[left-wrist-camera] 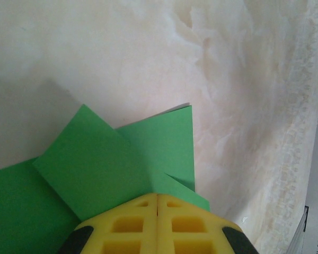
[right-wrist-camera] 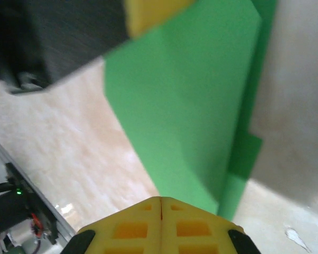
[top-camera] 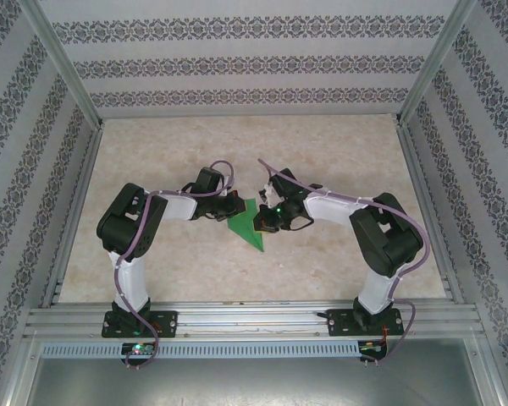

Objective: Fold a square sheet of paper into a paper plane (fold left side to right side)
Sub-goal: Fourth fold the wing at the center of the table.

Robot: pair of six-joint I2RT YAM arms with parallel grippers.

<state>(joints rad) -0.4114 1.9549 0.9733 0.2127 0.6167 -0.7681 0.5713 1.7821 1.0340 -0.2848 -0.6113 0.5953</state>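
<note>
Green paper (top-camera: 247, 227), part-folded, between closed left fingers (left-wrist-camera: 130, 227) and closed right fingers (right-wrist-camera: 191, 230)

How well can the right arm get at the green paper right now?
Probably yes: the right tool, shut, sits right at the partly folded green paper with nothing between. The left tool crowds the paper's far side, so room looks tight there.

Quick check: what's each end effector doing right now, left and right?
Left end effector: closed, tips at the green paper; a pinch cannot be told.
Right end effector: closed, tips at the paper's edge; a pinch cannot be told.
</note>
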